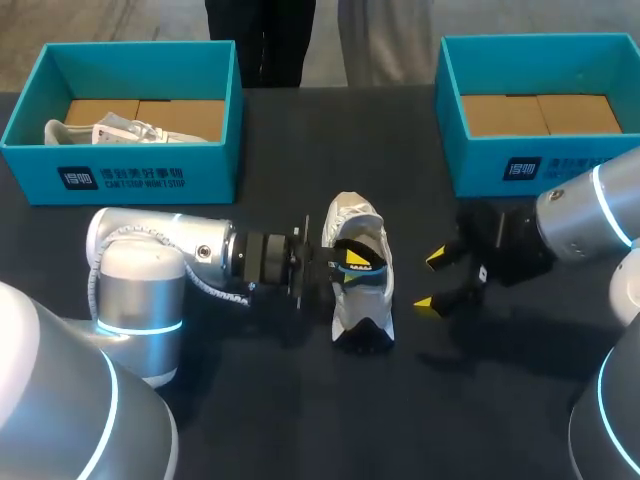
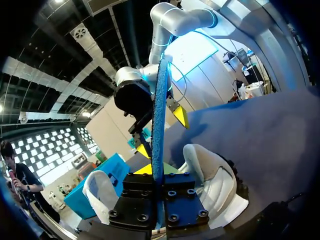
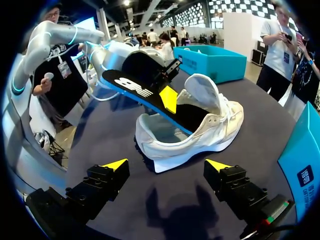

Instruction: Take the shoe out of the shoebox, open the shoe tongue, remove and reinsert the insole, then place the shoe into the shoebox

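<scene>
A white shoe (image 1: 360, 300) lies on the dark table's middle, also in the right wrist view (image 3: 210, 130) and below my left gripper (image 2: 212, 177). My left gripper (image 1: 338, 266) is at the shoe's opening, shut on the black, blue-edged insole (image 3: 145, 92). Its own camera sees the insole edge-on as a blue strip (image 2: 159, 120) between its fingers. One end of the insole sits in the shoe, and the other slants up out of it. My right gripper (image 1: 432, 280) stands open a little to the shoe's right, its yellow tips (image 3: 116, 164) apart and nothing between them.
A teal shoebox (image 1: 130, 175) at the back left holds another white shoe (image 1: 100, 130). A second teal shoebox (image 1: 530, 165) at the back right shows only its cardboard floor. Dark table lies in front of the shoe.
</scene>
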You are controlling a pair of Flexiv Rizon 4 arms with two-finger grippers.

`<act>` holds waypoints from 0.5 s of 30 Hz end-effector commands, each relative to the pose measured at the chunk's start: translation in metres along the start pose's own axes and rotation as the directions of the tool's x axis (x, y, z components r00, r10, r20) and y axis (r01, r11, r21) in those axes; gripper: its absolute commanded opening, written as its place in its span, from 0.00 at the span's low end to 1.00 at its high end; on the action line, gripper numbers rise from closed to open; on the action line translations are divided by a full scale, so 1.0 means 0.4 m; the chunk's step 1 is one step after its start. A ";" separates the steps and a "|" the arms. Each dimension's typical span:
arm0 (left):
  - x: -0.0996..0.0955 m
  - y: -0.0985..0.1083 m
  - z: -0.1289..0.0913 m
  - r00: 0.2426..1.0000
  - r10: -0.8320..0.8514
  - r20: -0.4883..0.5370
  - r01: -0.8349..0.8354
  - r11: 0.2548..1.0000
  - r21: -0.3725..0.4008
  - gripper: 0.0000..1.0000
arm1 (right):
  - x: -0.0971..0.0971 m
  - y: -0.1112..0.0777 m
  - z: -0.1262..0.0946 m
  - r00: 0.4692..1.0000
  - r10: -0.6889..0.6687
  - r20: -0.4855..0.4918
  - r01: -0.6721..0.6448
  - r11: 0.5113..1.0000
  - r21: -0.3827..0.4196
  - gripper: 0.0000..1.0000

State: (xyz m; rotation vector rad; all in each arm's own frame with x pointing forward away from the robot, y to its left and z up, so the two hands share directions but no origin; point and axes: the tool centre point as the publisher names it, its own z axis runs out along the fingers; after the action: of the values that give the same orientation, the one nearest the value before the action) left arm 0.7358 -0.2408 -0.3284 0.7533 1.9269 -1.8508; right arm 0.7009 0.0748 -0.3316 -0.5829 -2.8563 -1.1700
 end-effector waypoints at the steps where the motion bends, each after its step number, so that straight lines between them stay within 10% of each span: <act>1: -0.002 0.018 0.010 1.000 0.001 -0.014 -0.001 1.000 -0.011 0.00 | 0.002 -0.003 0.007 1.000 0.000 0.002 0.000 1.000 -0.005 1.00; 14: -0.002 0.051 -0.006 1.000 0.018 -0.022 -0.019 0.999 -0.048 0.00 | 0.010 -0.010 0.004 1.000 0.004 0.009 -0.004 1.000 -0.003 1.00; 15: -0.004 0.049 -0.008 1.000 0.022 -0.019 -0.023 0.998 -0.050 0.21 | 0.011 -0.011 0.004 1.000 0.005 0.009 -0.005 1.000 -0.002 1.00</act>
State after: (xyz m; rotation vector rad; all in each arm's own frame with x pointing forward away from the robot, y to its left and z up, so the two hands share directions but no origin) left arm 0.7488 -0.2383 -0.3436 0.7769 1.9601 -1.7865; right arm 0.6976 0.0741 -0.3352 -0.5926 -2.8561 -1.1744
